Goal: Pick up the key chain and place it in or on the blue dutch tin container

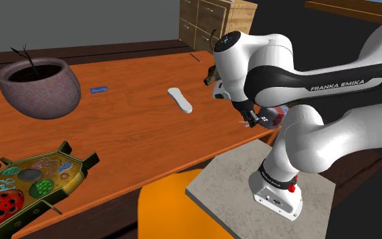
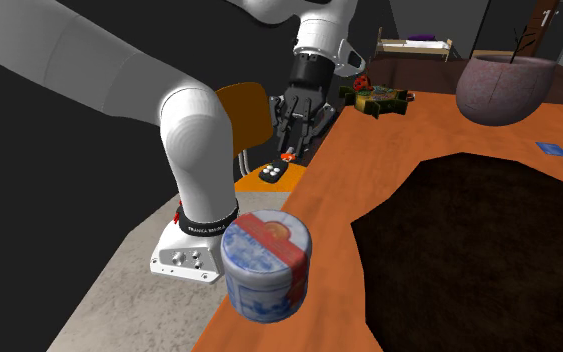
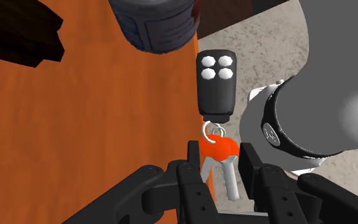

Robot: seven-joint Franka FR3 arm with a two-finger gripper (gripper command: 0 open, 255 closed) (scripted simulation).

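Observation:
The key chain is a black fob (image 3: 216, 83) with white buttons on a ring, with an orange-red key head (image 3: 219, 147) and silver keys. My gripper (image 3: 219, 167) is shut on the key head, and the fob dangles from it. Seen from the second exterior view, the gripper (image 2: 291, 148) hangs beside the table's edge with the fob (image 2: 274, 175) over the stand. The blue and white tin (image 2: 265, 262), with a red band and closed lid, stands on the table's corner just beyond the fob (image 3: 153, 22). The arm partly hides the tin (image 1: 275, 117) in the shoulder view.
The orange wooden table (image 1: 135, 129) carries a large brown pot (image 1: 39, 85), a white oblong object (image 1: 180, 100), a small blue card (image 1: 99, 89) and a decorated tray (image 1: 26, 183). An orange seat (image 1: 162, 210) stands beside the grey stand (image 1: 230, 183). A dark patch (image 2: 469, 250) lies on the tabletop.

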